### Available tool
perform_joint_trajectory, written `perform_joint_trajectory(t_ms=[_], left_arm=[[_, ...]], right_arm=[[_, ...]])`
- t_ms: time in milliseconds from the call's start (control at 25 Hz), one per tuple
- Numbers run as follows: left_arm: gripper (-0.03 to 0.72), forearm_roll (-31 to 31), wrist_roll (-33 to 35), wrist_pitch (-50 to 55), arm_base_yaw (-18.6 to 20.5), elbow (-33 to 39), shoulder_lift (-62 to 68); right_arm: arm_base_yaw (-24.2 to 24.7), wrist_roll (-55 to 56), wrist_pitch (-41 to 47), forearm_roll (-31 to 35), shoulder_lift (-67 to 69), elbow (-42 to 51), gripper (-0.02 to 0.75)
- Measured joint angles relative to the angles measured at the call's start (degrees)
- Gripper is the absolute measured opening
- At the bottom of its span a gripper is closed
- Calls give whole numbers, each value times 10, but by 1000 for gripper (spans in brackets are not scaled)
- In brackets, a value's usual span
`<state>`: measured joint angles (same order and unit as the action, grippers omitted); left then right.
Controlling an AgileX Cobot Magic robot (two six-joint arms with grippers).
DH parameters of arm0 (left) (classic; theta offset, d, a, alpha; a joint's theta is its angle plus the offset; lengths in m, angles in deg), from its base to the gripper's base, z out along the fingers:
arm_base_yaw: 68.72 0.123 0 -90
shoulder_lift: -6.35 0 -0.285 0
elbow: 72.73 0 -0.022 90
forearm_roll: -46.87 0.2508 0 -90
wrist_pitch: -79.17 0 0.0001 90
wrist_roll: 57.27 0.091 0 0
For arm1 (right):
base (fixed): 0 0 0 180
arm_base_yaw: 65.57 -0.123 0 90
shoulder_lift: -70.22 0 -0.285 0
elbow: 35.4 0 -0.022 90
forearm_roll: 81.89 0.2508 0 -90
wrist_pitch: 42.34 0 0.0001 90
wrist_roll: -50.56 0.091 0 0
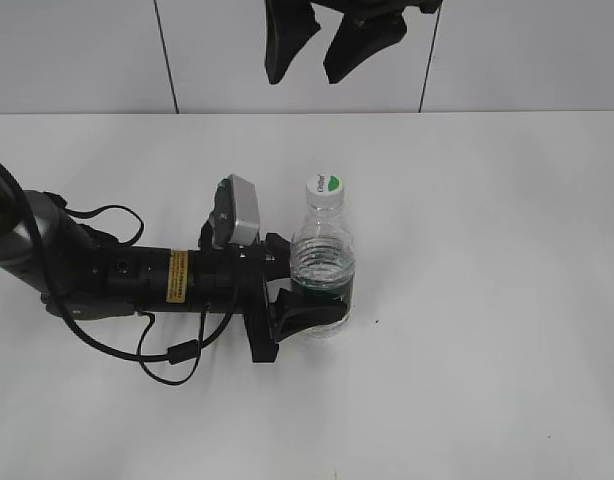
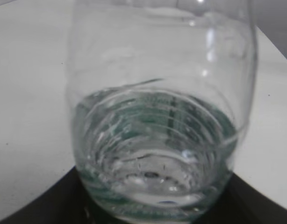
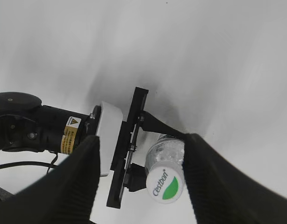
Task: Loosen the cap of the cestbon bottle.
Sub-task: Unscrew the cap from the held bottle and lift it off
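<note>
Left hand [image 1: 309,300] is clamped on the cestbon bottle [image 1: 323,262] low down, fingers around the green label band. The arm lies near-flat along the table [image 1: 507,300] and reaches in from the side. Reads as a brace: holding the body low keeps it from spinning or tipping and leaves the whole neck free above the hand. Left wrist view is filled by the clear bottle wall and the water inside, so the bottle sits right at the palm, between the fingers.

Bottle stands upright on the table, directly ahead of the left hand. The cap [image 1: 325,187] is on, well above the left fingers, nothing touching it.

Right hand [image 3: 139,182] hangs high over the bottle, pointing down at a slant, fingers apart. In its wrist view the cap [image 3: 165,183] lies between the two ribbed pads [image 3: 78,182], well toward the right pad, with clear gap only on the left side. The exterior view shows only its fingertips, at the frame's top edge, well above the cap.

Judgement: hold is set and the twist has not started. Right hand needs to drop straight down, centre on the cap, close, then rotate.
</note>
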<state>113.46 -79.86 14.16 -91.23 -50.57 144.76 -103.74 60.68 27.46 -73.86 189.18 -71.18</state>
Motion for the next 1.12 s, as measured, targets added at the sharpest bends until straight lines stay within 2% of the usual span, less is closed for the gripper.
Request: perform_joint_trajectory(t_ms=[160,400,1120], left_arm=[[412,-1,0,0,-1,0,0],[412,-2,0,0,-1,0,0],[412,-2,0,0,-1,0,0]], right_arm=[[0,34,0,-2,0,12,432],[0,70,1,2,0,80,432],[0,82,2,6,0,122,432]])
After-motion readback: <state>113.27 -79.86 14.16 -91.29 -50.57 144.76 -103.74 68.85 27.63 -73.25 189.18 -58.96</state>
